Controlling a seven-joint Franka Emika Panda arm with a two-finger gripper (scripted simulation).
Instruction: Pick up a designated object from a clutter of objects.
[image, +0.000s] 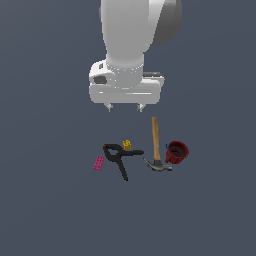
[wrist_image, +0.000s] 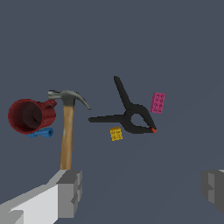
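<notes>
Hanging above the tabletop (image: 45, 210), the hand (image: 125, 106) points straight down, fingers (wrist_image: 70, 192) spread wide and holding nothing. Below it lie one yellow block (wrist_image: 116, 134) (touching no finger), one black clamp (wrist_image: 131, 114), one hammer (wrist_image: 67, 131), one pink brick (wrist_image: 158, 103), one red mug (wrist_image: 30, 115).

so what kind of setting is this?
Likely a simulated test scene, not a real room: flat, featureless grey surface, rendered-looking clutter such as a hammer and dark red mug, gripper above.
</notes>
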